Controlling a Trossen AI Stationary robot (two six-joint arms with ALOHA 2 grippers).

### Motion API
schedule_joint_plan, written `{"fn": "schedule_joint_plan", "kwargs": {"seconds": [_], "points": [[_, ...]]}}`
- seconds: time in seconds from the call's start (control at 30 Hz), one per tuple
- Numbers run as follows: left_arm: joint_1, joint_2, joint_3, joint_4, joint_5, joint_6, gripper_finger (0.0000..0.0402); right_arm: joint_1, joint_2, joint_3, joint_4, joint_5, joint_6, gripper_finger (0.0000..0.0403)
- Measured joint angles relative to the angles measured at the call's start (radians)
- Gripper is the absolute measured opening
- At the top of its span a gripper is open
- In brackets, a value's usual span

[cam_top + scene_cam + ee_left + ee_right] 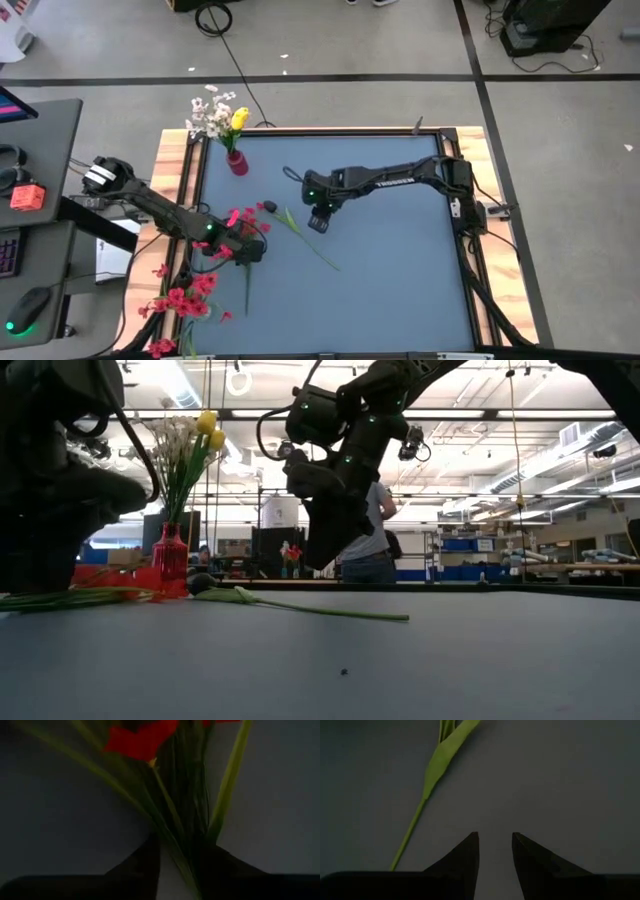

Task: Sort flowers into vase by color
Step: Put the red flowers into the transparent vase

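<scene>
The left gripper (pixel 250 250), low by the blue mat's (pixel 400 290) left edge, has its fingers around the thin green stems of a red artificial spray (pixel 142 741). The right gripper (pixel 495 845) hovers parted and empty mid-mat, open surface all round, near a dark-budded green stem (pixel 300 228). The glossy red vase (pixel 237 162) stands at the far-left corner, holding white blossoms and a yellow tulip (pixel 239 119).

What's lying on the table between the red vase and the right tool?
In the high view, only the dark-bud flower crosses the stretch from the red vase to the right tool; the mat there is otherwise bare.
</scene>
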Motion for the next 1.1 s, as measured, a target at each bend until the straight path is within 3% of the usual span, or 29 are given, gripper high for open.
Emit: {"fn": "schedule_joint_plan", "kwargs": {"seconds": [0.27,0.43,0.7,0.9,1.1], "points": [[-0.002,-0.003,0.006,-0.003,-0.001,0.002,0.0012,0.019,0.000,0.000,-0.040,0.000,-0.024,0.0126],[-0.002,-0.042,0.042,0.009,-0.019,0.057,0.0012,0.034,-0.009,-0.034,-0.039,-0.017,-0.031,0.0126],[-0.002,-0.117,0.117,-0.005,-0.036,0.120,0.0011,0.043,-0.113,-0.248,0.102,-0.076,0.042,0.0126],[-0.001,-0.196,0.222,-0.074,-0.144,0.303,0.0010,0.051,-0.225,-0.451,0.293,-0.105,0.228,0.0126],[0.008,-0.293,0.352,-0.146,-0.288,0.675,0.0010,0.104,-0.320,-0.585,0.480,-0.046,0.489,0.0126]]}}
